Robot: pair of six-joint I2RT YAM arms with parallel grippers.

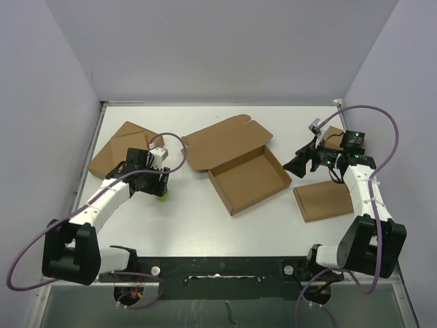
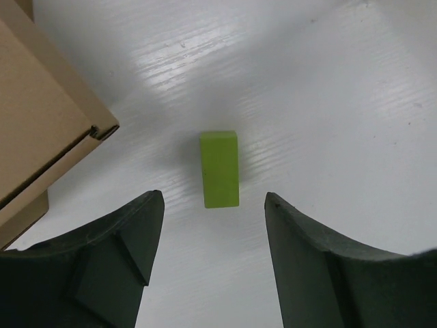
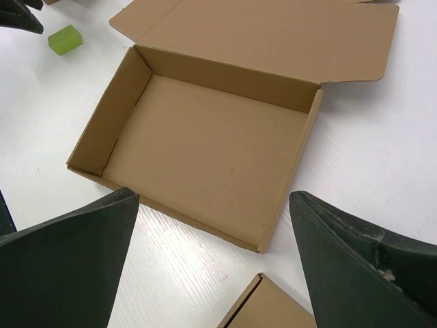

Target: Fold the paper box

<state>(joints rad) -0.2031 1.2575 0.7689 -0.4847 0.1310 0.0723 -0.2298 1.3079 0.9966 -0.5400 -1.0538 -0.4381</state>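
Lilac walls (image 1: 225,48) enclose the white table (image 1: 198,229); left end effector (image 2: 213,212) and right end effector (image 3: 213,198) gape empty.

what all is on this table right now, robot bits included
brown cardboard mailer box: one, brown, table centre, tray formed, lid lying open behind it
flat brown cardboard boxes: three, brown, one far left, one near right, one far right partly hidden by the right arm
small green block: one, green, on the table under the left arm's jaws, untouched
white table: one, white, under everything
purple cables: two, purple, one per arm
left arm: one, white and black, jaws apart over the block
right arm: one, white and black, jaws wide open, empty
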